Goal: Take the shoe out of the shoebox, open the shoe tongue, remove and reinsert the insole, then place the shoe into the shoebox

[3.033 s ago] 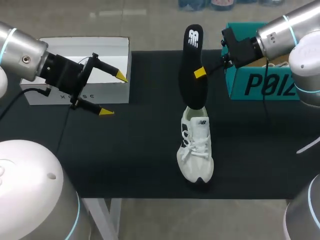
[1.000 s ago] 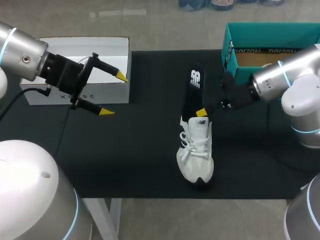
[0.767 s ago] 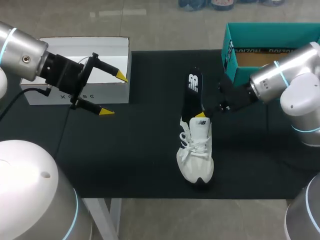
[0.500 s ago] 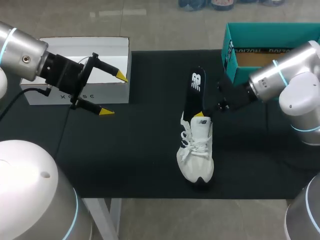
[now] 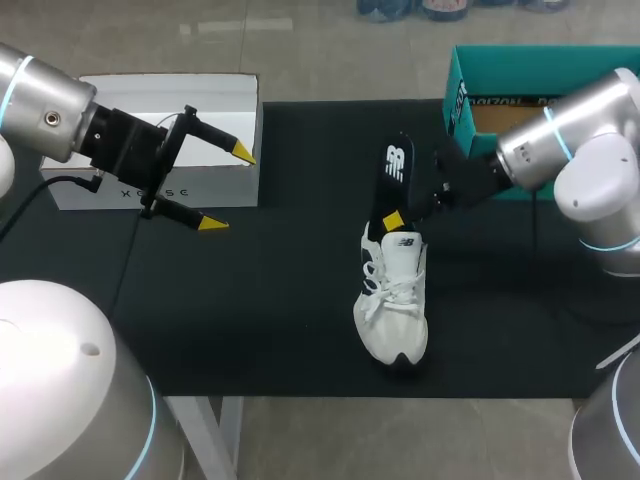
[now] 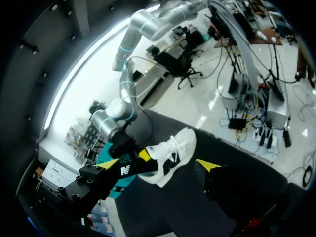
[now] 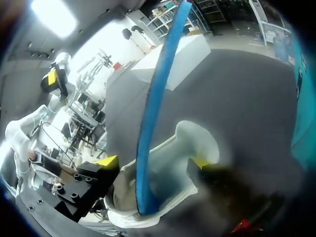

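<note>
An overhead view looks down on a black table (image 5: 250, 330). At the left of the frame, the left tool (image 5: 228, 188) hangs in front of a white shoebox (image 5: 150, 95), its two yellow-tipped fingers spread wide with nothing between them. Just right of centre a white sneaker (image 5: 395, 300) stands on its sole. Its long axis runs up and down the frame, toe toward the lower edge and heel toward the top. A black insole (image 5: 393, 185) rises from the sneaker's opening with its lower end tucked inside and the rest leaning up toward the top of the frame, so it does not yet lie along the shoe. The right tool (image 5: 400, 212) reaches in from the right, at the insole's lower part just above the collar. The wrist camera shows the insole edge-on between its fingertips (image 7: 106, 160), which stand spread on either side with a gap, not pinching it. At the upper right sits an open teal shoebox (image 5: 460, 110), just beside the right arm. The right arm is much the nearer to the shoe, and the left tool is well apart from it. To seat, the insole likely needs pressing down and toward the toe, along the sneaker's length.
</note>
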### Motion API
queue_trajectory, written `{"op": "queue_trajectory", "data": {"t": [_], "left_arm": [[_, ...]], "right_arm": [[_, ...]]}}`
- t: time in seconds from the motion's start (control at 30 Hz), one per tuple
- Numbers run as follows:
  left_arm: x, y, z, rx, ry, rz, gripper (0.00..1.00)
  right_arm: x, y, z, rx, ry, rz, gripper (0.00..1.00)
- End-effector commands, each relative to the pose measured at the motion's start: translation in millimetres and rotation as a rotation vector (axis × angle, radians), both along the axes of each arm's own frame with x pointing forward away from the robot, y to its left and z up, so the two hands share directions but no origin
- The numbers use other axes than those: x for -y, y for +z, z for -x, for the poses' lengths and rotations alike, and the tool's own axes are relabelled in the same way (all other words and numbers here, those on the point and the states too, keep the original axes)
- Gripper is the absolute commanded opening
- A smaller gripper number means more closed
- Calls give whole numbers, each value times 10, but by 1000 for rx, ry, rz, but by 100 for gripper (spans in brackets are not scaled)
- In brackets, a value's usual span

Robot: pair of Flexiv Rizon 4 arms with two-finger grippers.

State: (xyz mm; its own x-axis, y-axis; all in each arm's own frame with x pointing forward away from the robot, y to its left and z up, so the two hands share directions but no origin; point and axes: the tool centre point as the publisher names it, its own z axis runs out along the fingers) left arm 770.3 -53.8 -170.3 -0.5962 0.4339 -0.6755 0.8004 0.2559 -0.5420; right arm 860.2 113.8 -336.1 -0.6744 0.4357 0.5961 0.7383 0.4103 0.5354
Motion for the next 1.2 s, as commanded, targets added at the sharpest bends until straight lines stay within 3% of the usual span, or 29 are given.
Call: {"op": "queue_trajectory", "data": {"t": [0.03, 0.27, 0.5, 0.77, 0.87, 0.9, 1.2], "left_arm": [[-5, 3, 5, 0, 0, -3, 100], [-5, 3, 5, 0, 0, -3, 100], [-5, 3, 5, 0, 0, -3, 100], [-5, 3, 5, 0, 0, -3, 100], [-5, 3, 5, 0, 0, -3, 100], [-5, 3, 5, 0, 0, -3, 100], [-5, 3, 5, 0, 0, -3, 100]], "right_arm": [[15, 8, -70, 1, -14, 9, 100], [121, 45, -121, 12, -36, 14, 100], [70, 92, -91, 24, -22, 3, 100], [89, 168, -218, 49, -37, -2, 98], [90, 177, -212, 53, -36, -3, 9], [90, 172, -203, 52, -36, -2, 0], [95, 87, -160, 37, -36, -1, 0]]}}
